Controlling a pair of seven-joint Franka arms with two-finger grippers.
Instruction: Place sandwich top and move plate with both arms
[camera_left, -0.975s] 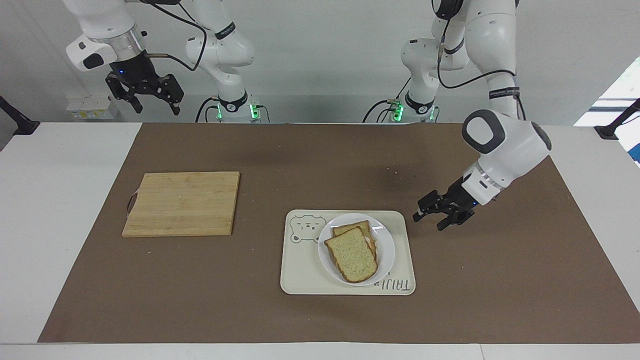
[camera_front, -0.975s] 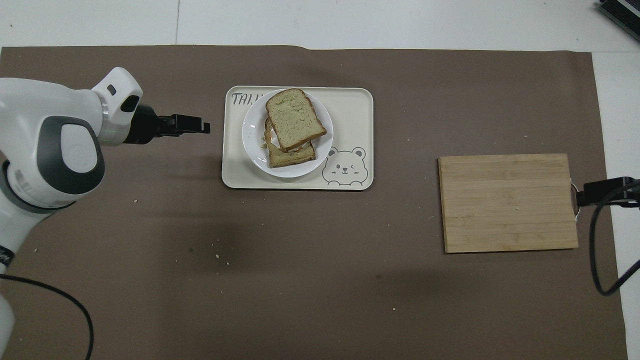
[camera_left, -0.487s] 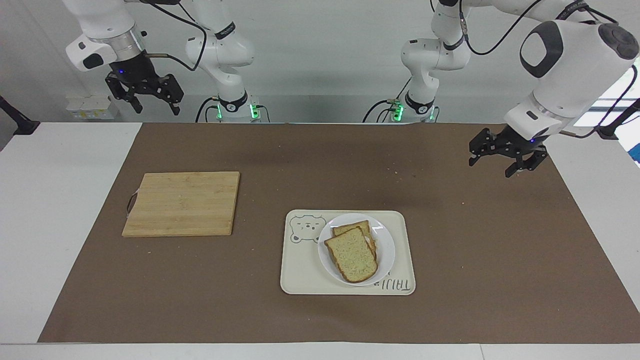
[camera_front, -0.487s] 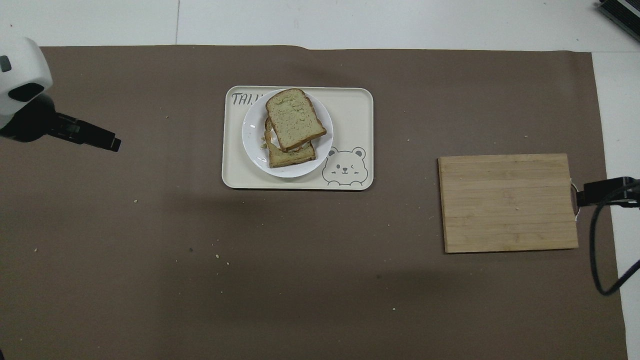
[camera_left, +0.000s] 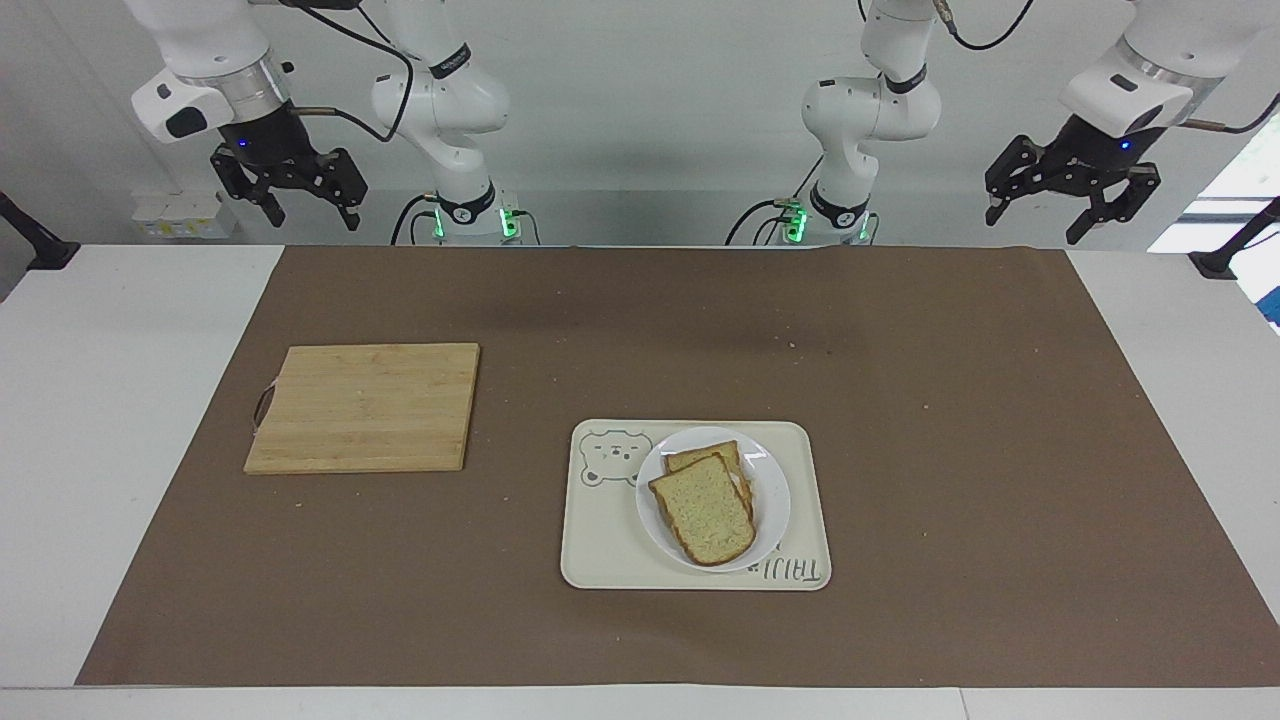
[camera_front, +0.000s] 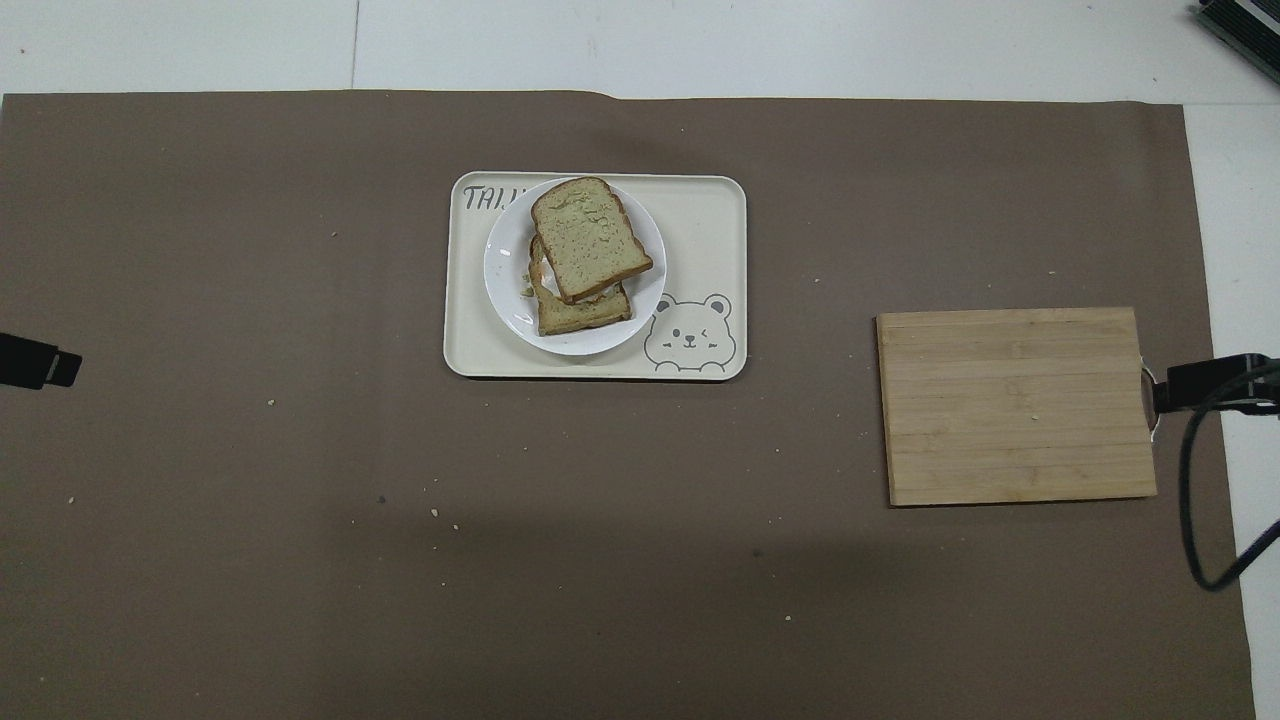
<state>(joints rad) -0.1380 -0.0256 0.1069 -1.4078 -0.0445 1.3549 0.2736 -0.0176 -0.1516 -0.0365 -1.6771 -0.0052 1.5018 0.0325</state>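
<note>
The sandwich top (camera_left: 703, 508) (camera_front: 590, 238), a tan slice with a brown crust, lies slightly askew on another slice on the round white plate (camera_left: 775, 500) (camera_front: 508, 290). The plate sits on the cream bear tray (camera_left: 600, 545) (camera_front: 705, 215). My left gripper (camera_left: 1040, 215) hangs open and empty, high over the mat's corner at the left arm's end. Only its tip (camera_front: 40, 362) shows in the overhead view. My right gripper (camera_left: 312, 215) (camera_front: 1200, 385) waits open and empty, raised beside the board's edge at the right arm's end.
A wooden cutting board (camera_left: 365, 407) (camera_front: 1015, 405) with a handle loop lies bare toward the right arm's end. A brown mat (camera_left: 950, 450) covers the table, with crumbs scattered on it. A black cable (camera_front: 1195, 500) dangles by the right gripper.
The left gripper has lifted away from beside the tray and drawn back up to the left arm's end of the table, staying open. Right arm, plate and bread have not moved.
</note>
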